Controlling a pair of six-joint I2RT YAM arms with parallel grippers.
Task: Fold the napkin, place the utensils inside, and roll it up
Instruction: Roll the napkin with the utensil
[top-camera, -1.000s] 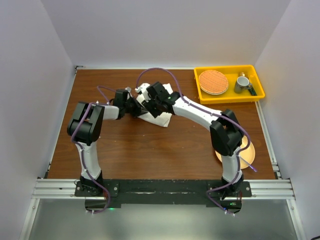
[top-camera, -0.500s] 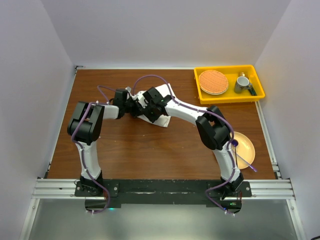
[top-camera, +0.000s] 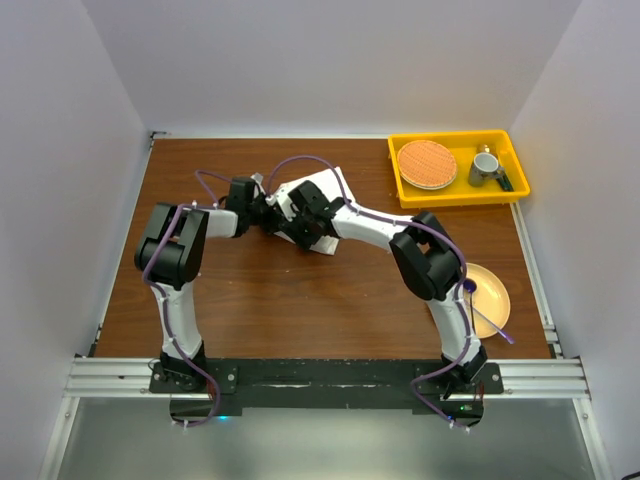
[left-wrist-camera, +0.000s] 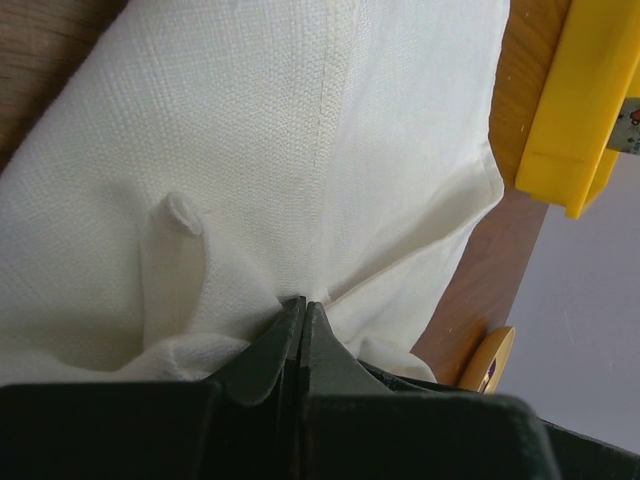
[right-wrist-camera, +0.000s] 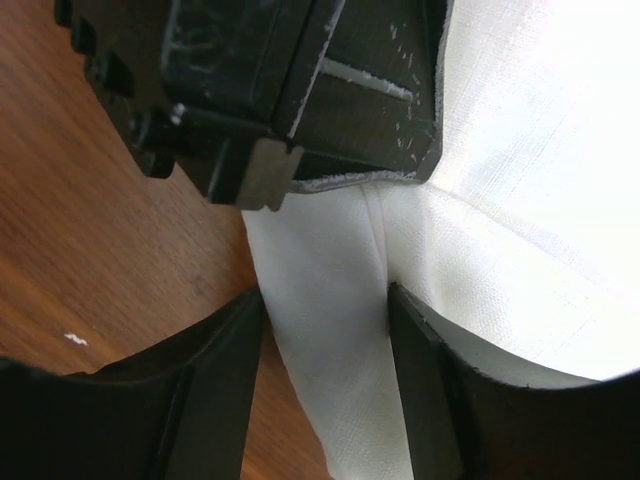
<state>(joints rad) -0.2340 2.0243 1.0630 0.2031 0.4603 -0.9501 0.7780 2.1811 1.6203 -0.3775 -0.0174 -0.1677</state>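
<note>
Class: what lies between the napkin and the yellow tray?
Only bare brown tabletop separates the napkin from the yellow tray. The top external and left wrist views both show it.

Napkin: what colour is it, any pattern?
The napkin is plain off-white, no print; clearest in the left wrist view.

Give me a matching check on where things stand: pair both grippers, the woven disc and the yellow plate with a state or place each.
Things:
1. left gripper
2. right gripper
3. woven disc
4. yellow plate

States or places:
A. in the yellow tray
B. open, astride a strip of the napkin
C. on the table, near right
D. shut on a fold of the napkin

Pairs: 1-D; 2-B; 3-A; 4-C
</note>
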